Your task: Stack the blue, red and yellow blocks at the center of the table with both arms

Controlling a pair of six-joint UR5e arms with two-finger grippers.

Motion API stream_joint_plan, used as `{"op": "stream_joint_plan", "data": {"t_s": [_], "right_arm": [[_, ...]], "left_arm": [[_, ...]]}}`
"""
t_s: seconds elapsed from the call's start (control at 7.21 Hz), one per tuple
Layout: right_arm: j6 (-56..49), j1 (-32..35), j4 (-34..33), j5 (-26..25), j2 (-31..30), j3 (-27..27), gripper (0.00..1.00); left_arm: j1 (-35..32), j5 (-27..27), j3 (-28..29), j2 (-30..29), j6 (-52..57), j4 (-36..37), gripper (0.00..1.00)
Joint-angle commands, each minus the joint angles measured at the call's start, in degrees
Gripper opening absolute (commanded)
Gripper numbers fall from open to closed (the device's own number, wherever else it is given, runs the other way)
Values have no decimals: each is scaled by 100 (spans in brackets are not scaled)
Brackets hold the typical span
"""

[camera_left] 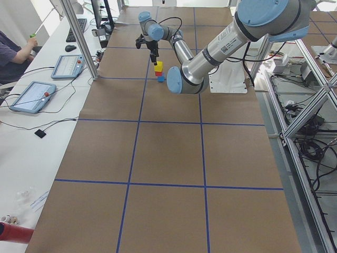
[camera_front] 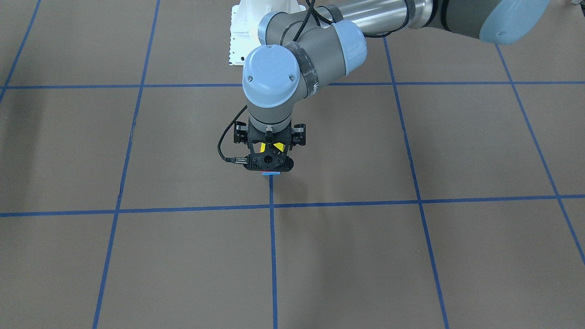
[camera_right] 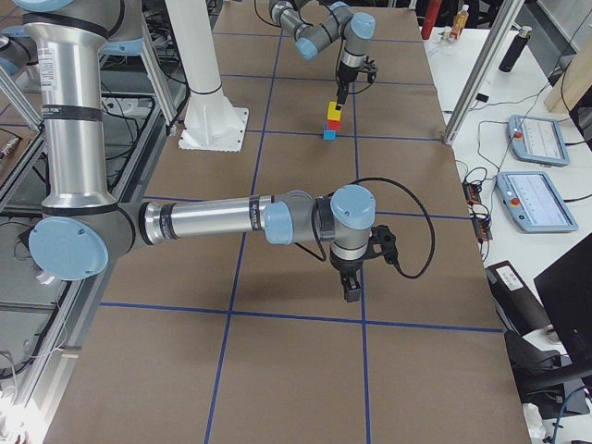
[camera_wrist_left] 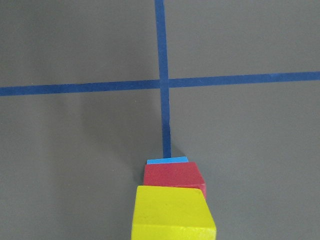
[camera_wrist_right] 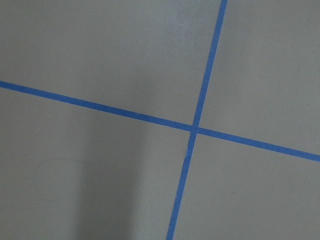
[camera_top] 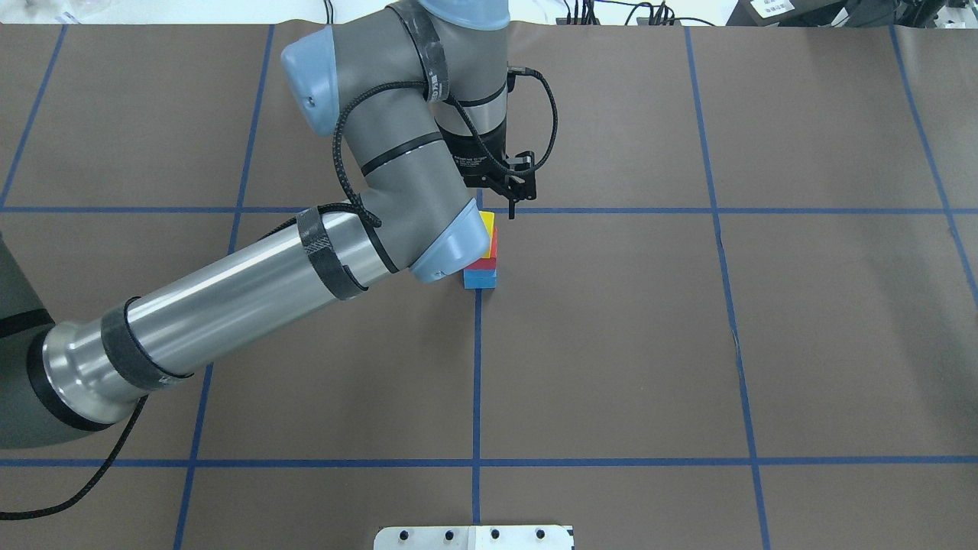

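Observation:
A stack stands at the table's centre on a blue tape line: the blue block (camera_top: pixel 480 279) at the bottom, the red block (camera_top: pixel 493 248) on it, the yellow block (camera_top: pixel 487 229) on top. The left wrist view shows the yellow (camera_wrist_left: pixel 172 212), red (camera_wrist_left: pixel 172 175) and blue (camera_wrist_left: pixel 167 160) blocks in line. My left gripper (camera_front: pixel 269 155) points straight down right over the yellow block. Its fingers are open. My right gripper (camera_right: pixel 352 291) hangs low over bare table, far from the stack; I cannot tell its state.
The brown table is marked with a blue tape grid (camera_front: pixel 271 206). The white robot base plate (camera_top: pixel 474 537) sits at the robot's edge. Operator tablets (camera_right: pixel 536 199) and frame posts (camera_left: pixel 79 37) stand beyond the far table edge.

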Motion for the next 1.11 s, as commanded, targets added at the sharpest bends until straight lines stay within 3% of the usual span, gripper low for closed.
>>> {"op": "stream_joint_plan", "data": {"t_s": [0.0, 0.14, 0.28, 0.42, 0.69, 0.83, 0.97], "right_arm": [[0, 77, 64, -18, -126, 66, 100], [26, 78, 83, 8, -170, 32, 100], [9, 78, 91, 8, -153, -3, 100], [9, 78, 100, -9, -205, 22, 100], [35, 78, 100, -27, -241, -4, 100], [70, 78, 100, -36, -241, -4, 100], [97, 78, 100, -19, -250, 40, 100]], "left_arm": [[-423, 52, -2070, 684, 753, 1445, 100], [-633, 122, -3833, 2204, 1177, 1592, 100], [-1166, 245, -4555, 3351, 1573, 1315, 100], [-1746, 255, -4597, 4067, 2194, 1191, 100], [-3335, 229, -4118, 5177, 5331, 883, 100], [-3864, 185, -3470, 5277, 6130, 699, 100], [-4191, 54, -2672, 5278, 6164, 306, 100]]}}
